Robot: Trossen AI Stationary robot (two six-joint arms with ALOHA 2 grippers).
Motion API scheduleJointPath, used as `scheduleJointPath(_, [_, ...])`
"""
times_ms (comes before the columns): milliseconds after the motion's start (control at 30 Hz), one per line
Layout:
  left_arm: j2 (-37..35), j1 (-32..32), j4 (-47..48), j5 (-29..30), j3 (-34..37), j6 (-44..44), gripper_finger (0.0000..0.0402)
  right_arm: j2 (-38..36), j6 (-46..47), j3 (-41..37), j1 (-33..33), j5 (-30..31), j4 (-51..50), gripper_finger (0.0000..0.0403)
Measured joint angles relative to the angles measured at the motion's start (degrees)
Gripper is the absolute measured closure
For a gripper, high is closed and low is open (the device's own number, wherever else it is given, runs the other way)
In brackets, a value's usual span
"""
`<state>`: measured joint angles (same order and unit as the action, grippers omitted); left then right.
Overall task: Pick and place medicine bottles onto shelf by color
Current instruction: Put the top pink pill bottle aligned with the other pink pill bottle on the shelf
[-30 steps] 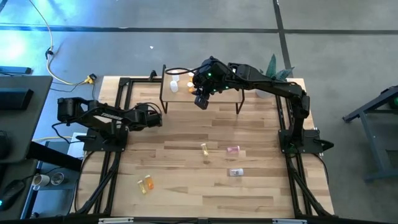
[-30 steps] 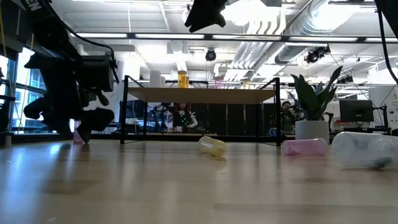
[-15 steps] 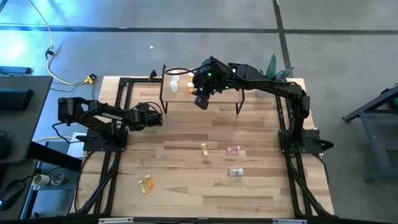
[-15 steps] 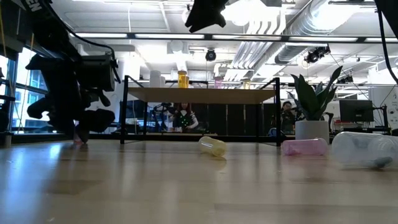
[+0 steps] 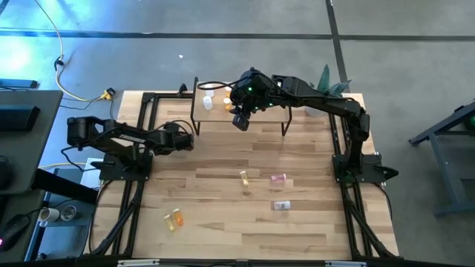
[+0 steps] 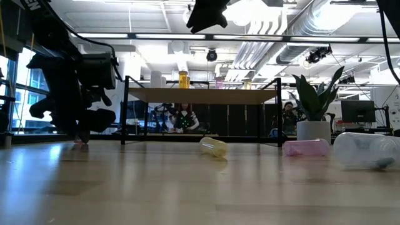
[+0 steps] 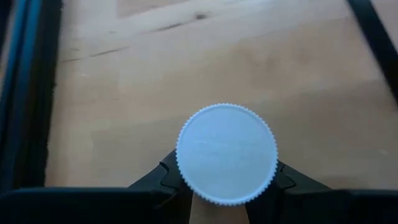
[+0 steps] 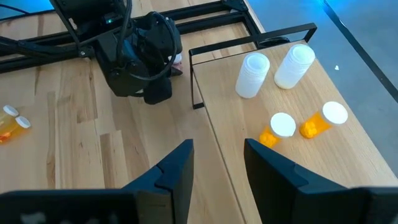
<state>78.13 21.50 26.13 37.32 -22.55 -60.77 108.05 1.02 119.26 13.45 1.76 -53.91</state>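
On the worktop stands the shelf, with two white and two orange bottles on its board. The right gripper hovers at the shelf's front edge, fingers apart and empty. The left gripper sits low beside the shelf's left leg, fingers closed on a pink bottle just below its white cap. It looks light, stiff and slick; gripping the body under the ribbed cap should hold.

The left tool sits low near the desk's left edge, fingers clamped. The right tool hangs near the desk's far edge, fingers parted.
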Motion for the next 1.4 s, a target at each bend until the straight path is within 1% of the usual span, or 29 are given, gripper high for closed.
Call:
scheduleJointPath(200, [-5.56, -0.13, 5.53, -5.94, 0.07, 0.57, 0.0307, 0.0, 0.0, 0.0, -0.02, 0.0, -0.04, 0.0269])
scheduleJointPath(267, [-8.23, -0.13, 8.08, -6.86, 0.13, 0.55, 0.0307, 0.0, 0.1, 0.0, 0.0, -0.01, -0.04, 0.0269])
scheduleJointPath(433, [-15.38, -0.13, 12.71, -6.58, 0.03, 0.5, 0.0307, 0.0, 0.42, 0.0, -0.02, -0.02, -0.04, 0.0269])
scheduleJointPath(533, [-19.56, -0.13, 16.0, -5.28, -0.93, 0.52, 0.0307, 0.0, 0.55, 0.0, -0.02, -0.02, -0.04, 0.0269])
scheduleJointPath(667, [-24.49, -0.13, 19.32, -2.96, -3.89, 3.72, 0.0307, 0.0, 1.53, 0.0, -0.02, -0.02, -0.04, 0.0269])
scheduleJointPath(833, [-28.85, -0.13, 23.5, -0.5, -9.49, 9.04, 0.0307, 0.0, 2.03, -0.02, 0.0, -0.04, -0.04, 0.0269])
scheduleJointPath(1000, [-31.46, -0.13, 31.31, 4.09, -17.06, 12.59, 0.0307, 0.0, 2.08, -0.02, -0.02, -0.05, -0.02, 0.0269])
scheduleJointPath(1100, [-32.66, -0.13, 33.1, 5.11, -22.13, 16.5, 0.0307, 0.0, 2.14, -0.02, 0.0, -0.49, 0.02, 0.0269])
scheduleJointPath(1233, [-33.24, -0.13, 32.88, 3.41, -28.97, 25.41, 0.0307, 0.0, 2.01, -0.02, -0.02, -0.9, 0.54, 0.0269])
scheduleJointPath(1400, [-33.07, -0.15, 32.48, -2.14, -37.16, 37.33, 0.0307, 0.0, 1.22, -0.02, -0.02, -0.9, 2.35, 0.0269])
